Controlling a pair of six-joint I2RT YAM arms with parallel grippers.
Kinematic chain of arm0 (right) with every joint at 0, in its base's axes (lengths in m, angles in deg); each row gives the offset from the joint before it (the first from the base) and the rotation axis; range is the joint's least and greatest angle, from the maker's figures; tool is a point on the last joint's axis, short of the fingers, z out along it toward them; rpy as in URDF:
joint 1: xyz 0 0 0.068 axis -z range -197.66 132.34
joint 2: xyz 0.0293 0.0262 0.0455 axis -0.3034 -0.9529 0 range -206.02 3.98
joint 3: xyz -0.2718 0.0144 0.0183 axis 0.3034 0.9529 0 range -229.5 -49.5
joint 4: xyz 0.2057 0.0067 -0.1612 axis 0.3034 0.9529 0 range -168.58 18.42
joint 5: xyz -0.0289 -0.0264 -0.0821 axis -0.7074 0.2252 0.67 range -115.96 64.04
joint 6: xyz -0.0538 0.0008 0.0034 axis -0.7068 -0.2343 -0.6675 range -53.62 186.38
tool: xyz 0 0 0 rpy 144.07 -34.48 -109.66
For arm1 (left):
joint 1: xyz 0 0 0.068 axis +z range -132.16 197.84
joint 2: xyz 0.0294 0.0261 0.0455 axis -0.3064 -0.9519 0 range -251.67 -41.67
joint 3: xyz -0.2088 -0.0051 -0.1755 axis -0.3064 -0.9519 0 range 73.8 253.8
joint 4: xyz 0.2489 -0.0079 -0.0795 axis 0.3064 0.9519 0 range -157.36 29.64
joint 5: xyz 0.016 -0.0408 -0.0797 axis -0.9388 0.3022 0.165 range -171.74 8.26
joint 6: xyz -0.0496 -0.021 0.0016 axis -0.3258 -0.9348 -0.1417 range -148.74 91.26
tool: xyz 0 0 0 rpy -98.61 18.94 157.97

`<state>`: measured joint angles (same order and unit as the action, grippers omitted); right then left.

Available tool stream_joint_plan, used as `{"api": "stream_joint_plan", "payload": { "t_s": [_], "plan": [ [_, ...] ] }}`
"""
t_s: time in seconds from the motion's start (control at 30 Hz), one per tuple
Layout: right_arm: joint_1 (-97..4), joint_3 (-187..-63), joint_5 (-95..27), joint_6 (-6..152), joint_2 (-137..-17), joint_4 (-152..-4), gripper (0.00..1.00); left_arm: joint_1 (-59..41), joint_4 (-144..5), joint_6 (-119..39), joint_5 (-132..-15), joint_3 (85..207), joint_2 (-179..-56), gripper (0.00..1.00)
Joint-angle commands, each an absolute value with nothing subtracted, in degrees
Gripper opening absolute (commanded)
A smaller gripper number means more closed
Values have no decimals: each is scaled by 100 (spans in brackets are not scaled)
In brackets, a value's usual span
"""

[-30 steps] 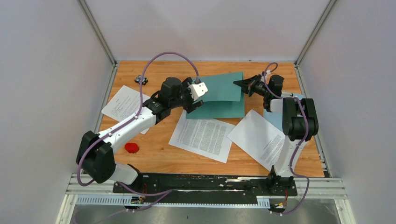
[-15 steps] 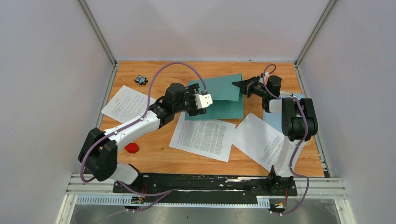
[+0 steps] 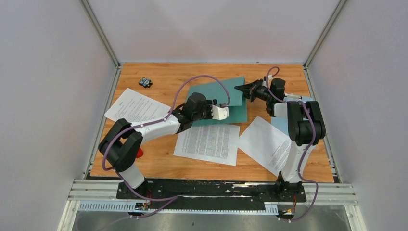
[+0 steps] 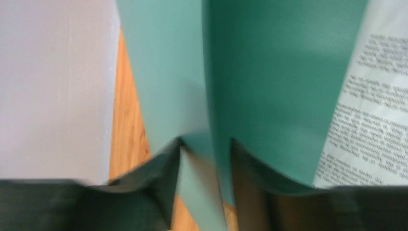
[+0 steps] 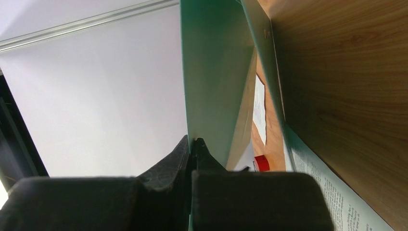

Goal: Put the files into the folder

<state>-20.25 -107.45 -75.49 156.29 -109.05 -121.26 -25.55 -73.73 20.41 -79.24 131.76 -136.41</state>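
Two claws: both at the thin teal-green card folder (image 3: 239,102), at the back of the wooden worktop (image 3: 163,161).
Right claw (image 5: 192,142): closed tight, pinching the raised top cover's edge.
Left claw (image 4: 204,149): fingers apart, straddling a cover edge, not clamping it.
Files: three white printed paper sheets (image 3: 208,143) lie flat outside the folder, the middle one touching its near edge.

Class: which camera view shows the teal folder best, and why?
The top external view. It alone shows most of the teal folder at once, with one cover lifted above the other. The left wrist view gives only a blurred close-up of both covers, and the right wrist view sees the raised cover at a slant.
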Motion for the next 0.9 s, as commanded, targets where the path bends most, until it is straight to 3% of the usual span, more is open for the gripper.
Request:
{"api": "stream_joint_plan", "payload": {
  "t_s": [0.0, 0.1, 0.23, 0.37, 0.6, 0.87],
  "plan": [
    [-2056, -10758, -7539, 15505, -10512, -12253, 2, -2575, -8105, 1914, -8164, 13436, -13470, 38],
    [-2054, -10829, -7552, 15310, -10419, -12165, 15, -2575, -8278, 1780, -8619, 13514, -13352, 18],
    [-2020, -11018, -7539, 15024, -10166, -12015, 43, -2575, -7834, 1663, -9347, 14021, -13312, 0],
    [-1977, -11325, -7426, 14198, -9662, -10912, 58, -2569, -7077, 1158, -9952, 14903, -13391, 0],
    [-1820, -11489, -6742, 12571, -8426, -8885, 75, -2533, -6016, 318, -10470, 16075, -13370, 0],
    [-1820, -11810, -5573, 11929, -7578, -6492, 78, -2200, -4592, -1107, -10400, 16930, -13164, 0]
  ]
}}
